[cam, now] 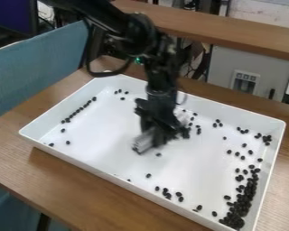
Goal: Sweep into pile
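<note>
The black gripper (154,133) hangs down over the middle of the white tray (101,158), blurred, at a grey, flat-edged sweeping tool (146,140) low against the tray floor. How its fingers stand is hidden. Small black bean-like pieces lie about the tray. The densest heap of pieces (239,211) is along the right wall at the near right corner. A thin line of pieces (79,109) runs beside the left wall. Others are scattered near the front wall, behind the gripper and toward the far right corner, where a small cluster (267,139) sits.
The tray's raised walls surround the work area on a brown wooden table (68,180). A blue-green panel (38,67) stands at the left. Behind the tray are a wooden ledge (231,31), cables and a grey cabinet (225,67).
</note>
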`<state>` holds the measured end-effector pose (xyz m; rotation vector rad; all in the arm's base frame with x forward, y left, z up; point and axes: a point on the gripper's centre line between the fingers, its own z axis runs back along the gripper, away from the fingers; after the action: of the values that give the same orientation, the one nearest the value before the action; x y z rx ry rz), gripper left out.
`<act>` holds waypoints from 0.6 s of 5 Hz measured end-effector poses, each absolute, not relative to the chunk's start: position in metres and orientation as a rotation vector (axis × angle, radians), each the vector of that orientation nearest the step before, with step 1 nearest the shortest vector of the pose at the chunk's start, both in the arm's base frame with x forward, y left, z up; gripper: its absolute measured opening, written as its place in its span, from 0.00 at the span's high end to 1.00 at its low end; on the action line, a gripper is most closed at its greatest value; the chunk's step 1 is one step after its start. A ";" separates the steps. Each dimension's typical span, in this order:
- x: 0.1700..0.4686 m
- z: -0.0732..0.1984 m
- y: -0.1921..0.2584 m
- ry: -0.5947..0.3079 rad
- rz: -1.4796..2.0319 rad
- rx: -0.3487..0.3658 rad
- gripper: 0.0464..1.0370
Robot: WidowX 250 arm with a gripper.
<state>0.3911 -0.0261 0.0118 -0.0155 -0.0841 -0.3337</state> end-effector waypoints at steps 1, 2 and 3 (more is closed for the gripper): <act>0.374 0.011 -0.082 -0.074 -0.501 -0.023 0.65; 0.362 0.014 -0.125 -0.073 -0.567 -0.056 0.65; 0.353 0.024 -0.141 -0.076 -0.597 -0.068 0.65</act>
<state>0.3526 -0.1405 0.0237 -0.0683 -0.0756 -0.5969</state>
